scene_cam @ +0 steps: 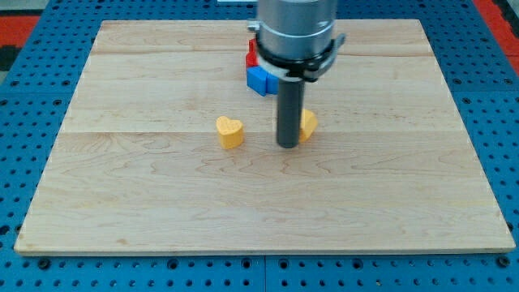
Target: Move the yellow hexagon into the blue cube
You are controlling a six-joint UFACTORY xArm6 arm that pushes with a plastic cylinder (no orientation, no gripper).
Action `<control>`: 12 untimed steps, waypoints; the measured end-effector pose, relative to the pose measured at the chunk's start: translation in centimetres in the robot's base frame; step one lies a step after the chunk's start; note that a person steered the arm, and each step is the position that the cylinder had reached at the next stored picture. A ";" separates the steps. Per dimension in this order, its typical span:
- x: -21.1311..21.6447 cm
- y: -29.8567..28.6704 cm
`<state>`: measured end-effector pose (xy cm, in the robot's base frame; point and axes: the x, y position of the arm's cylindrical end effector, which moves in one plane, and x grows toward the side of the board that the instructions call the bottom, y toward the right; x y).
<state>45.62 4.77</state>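
Observation:
The yellow hexagon (308,123) lies near the board's middle, mostly hidden behind my rod. My tip (289,145) rests on the board touching the hexagon's left side. The blue cube (259,78) sits toward the view's top, up and left of the hexagon, partly hidden by the arm's body. The two blocks are apart.
A yellow heart-shaped block (229,130) lies left of my tip. A red block (251,56) sits just above the blue cube, mostly hidden by the arm. The wooden board (122,203) lies on a blue perforated table (24,97).

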 end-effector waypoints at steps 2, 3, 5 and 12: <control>-4.3 3.1; -7.5 3.4; -8.7 8.8; -11.2 5.5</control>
